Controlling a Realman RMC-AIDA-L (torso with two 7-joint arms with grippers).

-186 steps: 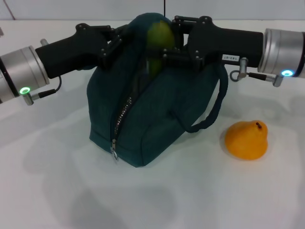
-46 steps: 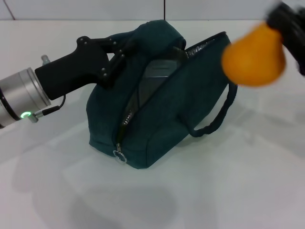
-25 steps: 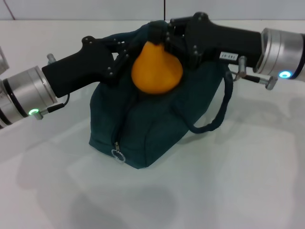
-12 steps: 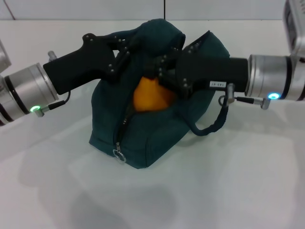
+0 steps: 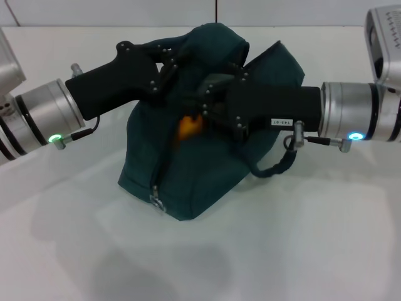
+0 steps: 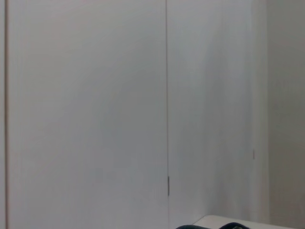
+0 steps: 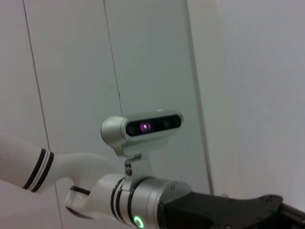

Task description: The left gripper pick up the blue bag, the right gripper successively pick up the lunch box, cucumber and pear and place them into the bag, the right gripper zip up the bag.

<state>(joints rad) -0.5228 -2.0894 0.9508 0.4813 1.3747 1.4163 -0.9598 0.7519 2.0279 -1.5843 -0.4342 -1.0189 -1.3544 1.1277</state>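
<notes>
The blue bag (image 5: 210,169) stands mid-table with its zipper open. My left gripper (image 5: 174,58) comes in from the left and is shut on the bag's top edge, holding it up. From the right, my right gripper (image 5: 202,113) reaches into the opening, shut on the pear (image 5: 189,127). Only a small orange patch of the pear shows inside the gap. The lunch box and the cucumber are hidden from view. The left wrist view shows only a wall. In the right wrist view I see the left arm's silver wrist (image 7: 138,210) with its green light.
The bag's ring pull (image 5: 155,200) hangs at the near end of the zipper. One loop handle (image 5: 277,164) droops on the bag's right side under my right arm. White tabletop (image 5: 282,251) lies all around the bag.
My right gripper carried the pear from the right over the bag and lowered it into the opening, so it is now mostly hidden. The left gripper kept its hold and shifted slightly.
</notes>
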